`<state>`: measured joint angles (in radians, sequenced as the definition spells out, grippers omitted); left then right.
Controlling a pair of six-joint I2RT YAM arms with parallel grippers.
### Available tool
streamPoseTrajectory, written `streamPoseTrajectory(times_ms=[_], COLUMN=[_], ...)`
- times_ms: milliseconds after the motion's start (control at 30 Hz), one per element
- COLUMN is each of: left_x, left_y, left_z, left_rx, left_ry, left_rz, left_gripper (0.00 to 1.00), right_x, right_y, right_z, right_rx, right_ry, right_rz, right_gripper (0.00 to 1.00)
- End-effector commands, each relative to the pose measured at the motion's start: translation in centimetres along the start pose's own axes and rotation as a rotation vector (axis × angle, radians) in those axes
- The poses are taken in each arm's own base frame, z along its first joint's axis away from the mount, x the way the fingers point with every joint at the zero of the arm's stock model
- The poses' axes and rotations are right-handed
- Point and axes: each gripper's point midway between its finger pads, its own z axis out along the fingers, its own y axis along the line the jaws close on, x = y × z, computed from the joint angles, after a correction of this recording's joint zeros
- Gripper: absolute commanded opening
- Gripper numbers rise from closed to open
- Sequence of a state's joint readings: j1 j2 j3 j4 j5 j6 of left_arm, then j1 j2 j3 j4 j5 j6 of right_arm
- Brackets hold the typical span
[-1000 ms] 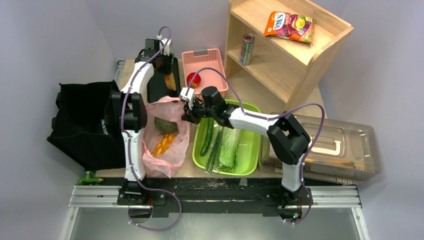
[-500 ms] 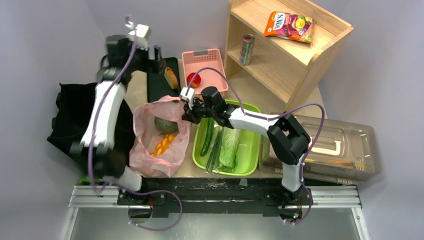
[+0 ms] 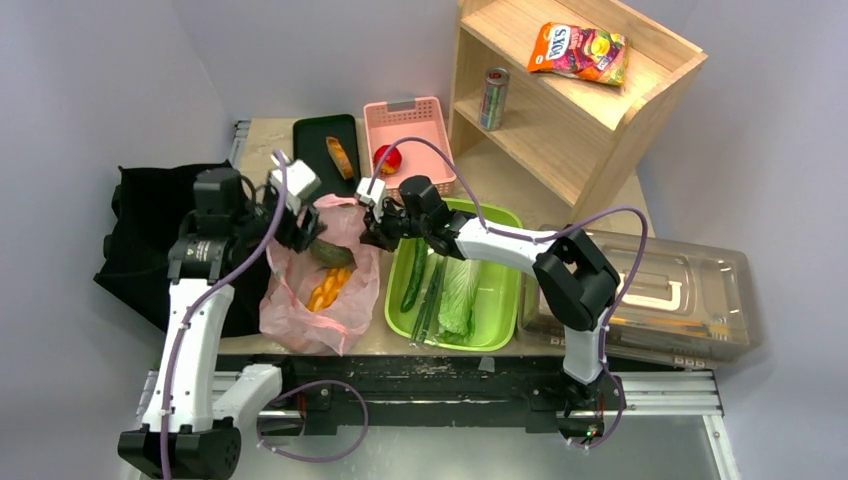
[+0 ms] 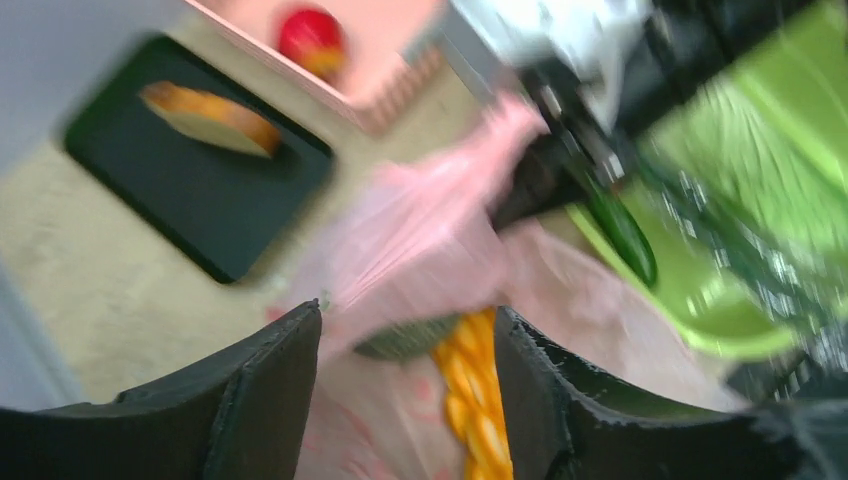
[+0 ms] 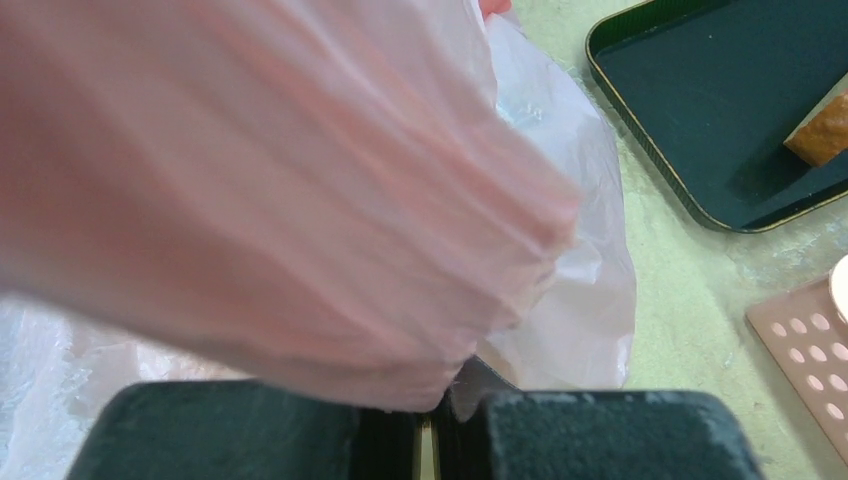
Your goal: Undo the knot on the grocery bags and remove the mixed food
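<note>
Black fabric tote [image 3: 150, 245] sits at the left edge of the table. Just right of it, the left gripper [image 4: 407, 325] hovers over the mouth of the thin pink plastic carrier bag [image 3: 300, 315], its two fingers spread apart and holding nothing. No knot shows; the handles look already undone, and the bag gapes open.

Inside lie a dark green round fruit [image 3: 328, 250] at the far end and a braided orange bread [image 3: 330, 288] just near of it. The bread's long axis runs near to far with a slight tilt. In the left wrist view both sit straight ahead, framed between the open fingers. I judge this arm the one placed to pick, with the fruit first in line.

At the bag's right rim the right gripper [image 5: 437, 400] is pinched tight on a fold of pink film, holding the mouth up. Right of that, the lime-green plastic tub [image 3: 497, 228] already holds a long green cucumber [image 3: 414, 275], thin green stalks [image 3: 432, 295] and a pale napa cabbage [image 3: 462, 290].
</note>
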<state>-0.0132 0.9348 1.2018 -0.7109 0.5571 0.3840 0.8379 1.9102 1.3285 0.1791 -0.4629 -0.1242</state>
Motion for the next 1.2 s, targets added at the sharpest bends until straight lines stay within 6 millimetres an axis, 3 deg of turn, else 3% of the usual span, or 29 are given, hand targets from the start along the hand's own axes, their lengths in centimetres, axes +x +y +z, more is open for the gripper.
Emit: streamPoseTrajectory(times_ms=[0,100,200,333,467,500,567,633,700,767,833,1000,1100,1167], left_x=[3.6,9.2,15.6,20.0,21.1,20.4,17.1,14.3,12.8,13.6,15.8,21.8,23.5,24.5], left_y=[-6.9,-9.9,-11.1,-12.7,-13.6,-13.6,-12.3,-10.1,-7.0,-4.8,-4.2,-4.5,-5.8,-6.7], left_z=[-2.4,-3.2,-3.2,-4.7,-5.8,-5.6,-4.0,-1.8,0.4,1.8,2.8,4.4,4.8,5.0], left_rx=[0.278,0.391,0.474,0.600,0.654,0.631,0.502,0.352,0.189,0.082,0.066,0.114,0.187,0.227], left_ry=[0.015,0.137,0.337,0.435,0.420,0.409,0.353,0.327,0.334,0.384,0.425,0.537,0.510,0.504], left_rz=[0.211,0.404,0.458,0.514,0.577,0.538,0.424,0.299,0.217,0.195,0.226,0.308,0.363,0.376], left_gripper=[0.57,0.51,0.49,0.42,0.40,0.40,0.40,0.38,0.34,0.28,0.26,0.25,0.29,0.39], right_x=[-3.4,-3.8,-4.1,-4.3,-4.1,-4.1,-3.9,-3.9,-3.8,-3.8,-3.9,-4.2,-3.9,-3.7], right_y=[0.6,0.8,1.3,1.5,1.6,1.7,1.9,2.1,2.2,2.3,2.2,2.2,1.9,1.8], right_z=[-1.5,-1.6,-1.6,-1.6,-1.8,-1.9,-1.9,-1.9,-1.8,-1.8,-1.6,-1.1,-0.9,-0.8], right_rx=[0.006,0.002,-0.014,-0.016,-0.018,-0.021,-0.029,-0.036,-0.042,-0.045,-0.043,-0.054,-0.044,-0.042], right_ry=[-0.070,-0.083,-0.092,-0.098,-0.092,-0.091,-0.086,-0.085,-0.084,-0.083,-0.082,-0.091,-0.084,-0.077], right_rz=[-0.043,-0.038,-0.038,-0.035,-0.038,-0.039,-0.039,-0.039,-0.037,-0.034,-0.026,0.011,0.024,0.037], right_gripper=[0.00,0.00,0.00,0.00,0.00,0.00,0.00,0.00,0.00,0.00,0.00,0.00,0.00,0.00])
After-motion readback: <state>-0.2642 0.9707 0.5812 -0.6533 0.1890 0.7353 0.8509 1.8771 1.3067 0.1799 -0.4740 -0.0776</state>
